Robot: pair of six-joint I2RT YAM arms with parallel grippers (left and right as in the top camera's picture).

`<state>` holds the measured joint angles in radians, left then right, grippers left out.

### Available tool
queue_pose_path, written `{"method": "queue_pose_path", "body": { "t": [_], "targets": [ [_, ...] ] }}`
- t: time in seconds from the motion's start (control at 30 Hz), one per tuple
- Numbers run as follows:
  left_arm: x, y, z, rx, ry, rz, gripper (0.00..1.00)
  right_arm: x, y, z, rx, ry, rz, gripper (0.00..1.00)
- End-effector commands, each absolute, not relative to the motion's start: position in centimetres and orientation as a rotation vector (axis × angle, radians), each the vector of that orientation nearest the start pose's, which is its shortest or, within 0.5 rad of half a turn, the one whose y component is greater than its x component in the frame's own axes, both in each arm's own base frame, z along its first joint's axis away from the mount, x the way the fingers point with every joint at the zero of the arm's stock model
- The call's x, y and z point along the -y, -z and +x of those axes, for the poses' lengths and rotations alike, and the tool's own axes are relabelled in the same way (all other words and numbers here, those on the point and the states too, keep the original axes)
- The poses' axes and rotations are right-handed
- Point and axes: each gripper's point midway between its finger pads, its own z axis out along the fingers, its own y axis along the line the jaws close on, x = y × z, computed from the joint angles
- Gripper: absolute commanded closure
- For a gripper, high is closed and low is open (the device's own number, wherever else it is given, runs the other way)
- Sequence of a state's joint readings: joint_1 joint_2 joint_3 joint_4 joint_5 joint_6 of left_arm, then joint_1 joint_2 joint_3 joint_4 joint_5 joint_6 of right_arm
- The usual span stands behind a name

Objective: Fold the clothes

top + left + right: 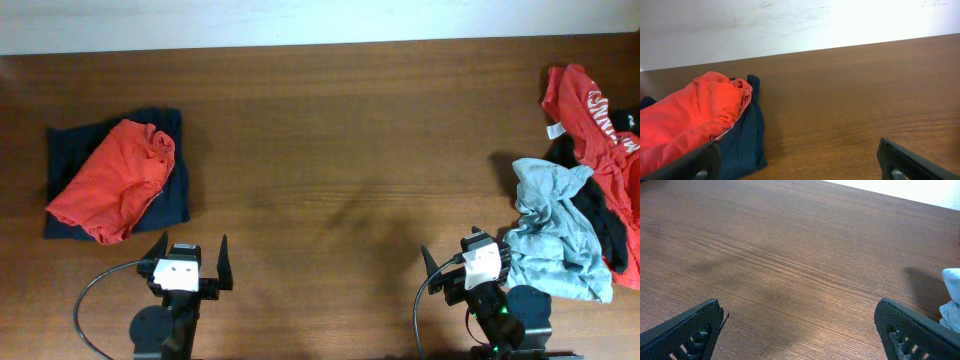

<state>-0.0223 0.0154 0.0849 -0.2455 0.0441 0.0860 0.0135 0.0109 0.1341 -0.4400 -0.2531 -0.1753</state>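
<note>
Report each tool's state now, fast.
Left tool: open, holding nothing.
Right tool: open, holding nothing.

My left pincer (193, 240) and my right pincer (466, 256) each have two thin black fingers (690, 162) that end in points. Behind each pair sits a small white block (178, 267). My arms (165, 325) below are black and round. A grey cable (80, 305) loops out from my left arm, and a dark cable (418, 310) runs by my right. A little green light (494, 322) glows on my right arm. Up close, my right fingers have small slots (692, 341) cut in them.
</note>
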Motion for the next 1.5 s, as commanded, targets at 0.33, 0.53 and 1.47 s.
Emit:
{"method": "queue_pose_path", "body": {
  "t": [0.33, 0.53, 1.47],
  "targets": [
    [1.2, -15.0, 23.8, -1.740, -0.014, 0.120, 0.01, -4.6, -13.0, 22.0, -1.848, -0.135, -0.339, 0.01],
    [1.2, -15.6, 23.9, -1.711, -0.016, 0.118, 0.01, -4.4, -12.9, 22.0, -1.849, -0.127, -0.334, 0.01],
    [3.0, -18.6, 23.6, -1.626, 0.124, 0.142, 0.01, -9.4, -21.7, 20.9, -1.479, -0.454, -0.446, 0.01]
  ]
}}
